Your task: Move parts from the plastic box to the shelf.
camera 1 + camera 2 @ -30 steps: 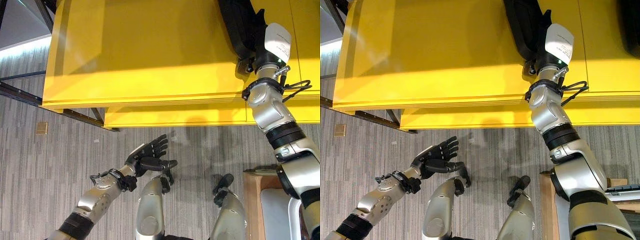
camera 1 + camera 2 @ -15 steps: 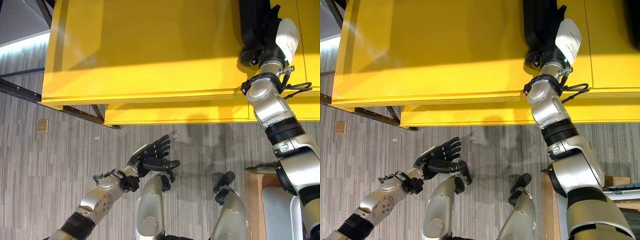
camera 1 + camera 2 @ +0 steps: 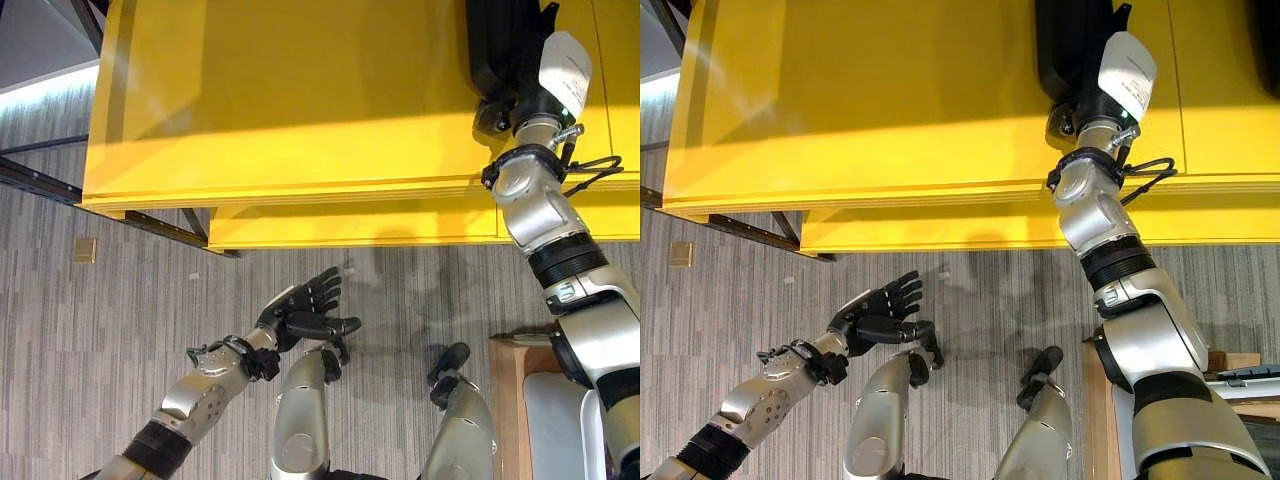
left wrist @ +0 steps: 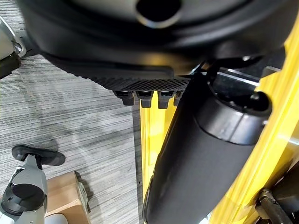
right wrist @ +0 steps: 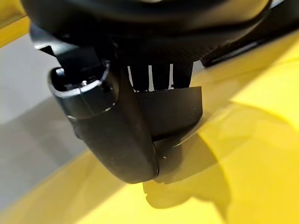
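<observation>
Your right hand [image 3: 1095, 85] reaches over the yellow shelf [image 3: 300, 100], fingers pinching a black part [image 5: 173, 109] with its underside on the shelf, likely being set down. Left hand [image 3: 300, 315] idles low over the floor, fingers relaxed and spread, empty.

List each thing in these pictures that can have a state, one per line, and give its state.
Right hand: on the yellow shelf, fingers curled round the black part.
Black part: lying flat on the shelf, held.
Left hand: open, holds nothing, above the floor.
Yellow shelf: upper board bears the part.
</observation>
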